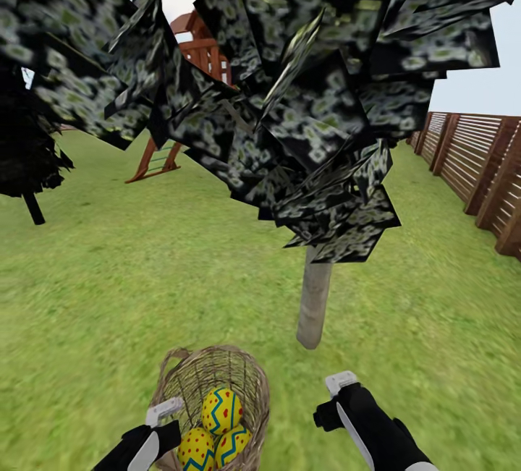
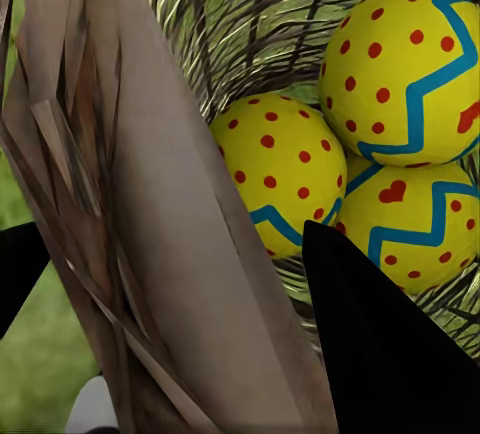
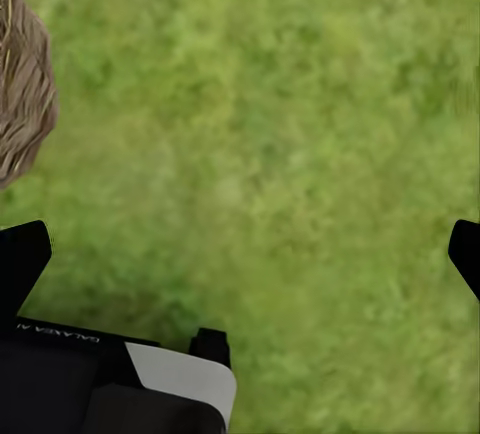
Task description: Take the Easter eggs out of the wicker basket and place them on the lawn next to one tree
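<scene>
The head view looks forward and down over the lawn (image 1: 108, 290) from above both arms, with the tree (image 1: 315, 304) just ahead and the fence (image 1: 477, 160) far off at the right. The left wrist view sits very close to the wicker basket (image 2: 180, 204) — looking past its rim at the three Easter eggs (image 2: 280, 174) (also seen from the head). The right wrist view faces straight down at grass, a sliver of basket at its edge.

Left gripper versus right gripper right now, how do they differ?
The left gripper is at the wicker basket rim, its fingers straddling the wall beside the three Easter eggs; the right gripper hangs over bare lawn, beside the basket. The left holds the basket by its rim; the right is open, holding nothing.
</scene>
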Available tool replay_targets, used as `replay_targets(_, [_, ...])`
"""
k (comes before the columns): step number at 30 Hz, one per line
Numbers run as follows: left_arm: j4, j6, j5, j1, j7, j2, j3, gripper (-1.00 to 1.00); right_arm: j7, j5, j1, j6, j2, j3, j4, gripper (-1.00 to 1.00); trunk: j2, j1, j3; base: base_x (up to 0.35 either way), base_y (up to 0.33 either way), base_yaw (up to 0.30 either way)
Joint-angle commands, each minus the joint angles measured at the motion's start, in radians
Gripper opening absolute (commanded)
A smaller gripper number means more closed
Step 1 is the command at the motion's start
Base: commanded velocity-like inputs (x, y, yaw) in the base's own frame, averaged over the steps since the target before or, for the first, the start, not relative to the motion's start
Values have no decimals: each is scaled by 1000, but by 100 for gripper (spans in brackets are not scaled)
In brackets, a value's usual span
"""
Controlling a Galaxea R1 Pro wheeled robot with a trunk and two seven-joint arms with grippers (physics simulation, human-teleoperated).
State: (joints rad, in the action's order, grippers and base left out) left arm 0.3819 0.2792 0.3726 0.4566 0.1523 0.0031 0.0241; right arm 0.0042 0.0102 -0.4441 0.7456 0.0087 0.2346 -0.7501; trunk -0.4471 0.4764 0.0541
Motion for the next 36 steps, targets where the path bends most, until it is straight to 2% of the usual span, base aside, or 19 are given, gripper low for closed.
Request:
replay_targets(1, [3,6,8,1,3,0,2,-100,0,1,-1,5,0,2,-1,100,5,-3,-1,0,0,295])
replay_targets(7, [3,6,8,1,3,0,4,-100,0,2,-1,5,6,2,0,100,47,-26,-20,0,0,295])
replay_targets(16, [3,6,9,1,3,0,4,-100,0,2,-1,4,12,4,0,100,47,-26,-20,0,0,295])
replay_targets(20, [3,6,9,1,3,0,4,-100,-2,1,-1,5,13,45,0,100,47,-26,-20,0,0,295])
replay_targets(25, [3,6,9,1,3,0,4,-100,-1,-3,-1,4,10,44,0,100,47,-26,-20,0,0,295])
replay_targets(26, [3,6,9,1,3,0,4,-100,1,-6,-1,4,3,38,-2,100,47,-26,-20,0,0,295])
replay_targets(28, [3,7,9,1,3,0,4,-100,15,-23,-1,5,-75,-45,-3,100,47,-26,-20,0,0,295])
replay_targets(29, [3,8,8,1,3,0,4,-100,47,-43,-1,5,-109,-82,-8,100,47,-26,-20,0,0,295])
replay_targets(30, [3,8,9,1,3,0,4,-100,110,-51,-1,6,-152,-93,-12,100,47,-26,-20,0,0,295])
replay_targets(31, [3,8,9,1,3,1,4,-100,228,-55,-1,7,-221,-99,-17,100,47,-26,-20,0,0,295])
replay_targets(32, [3,8,9,1,3,1,4,-100,308,-53,-1,7,-270,-100,-28,100,47,-26,-20,0,0,295])
replay_targets(33, [3,8,9,1,3,4,4,-100,308,-49,-1,8,-282,-99,-36,100,47,-26,-20,0,0,294])
replay_targets(36, [5,9,9,1,1,9,4,-100,267,-47,-1,8,-284,-98,-39,100,47,-26,-20,0,0,294])
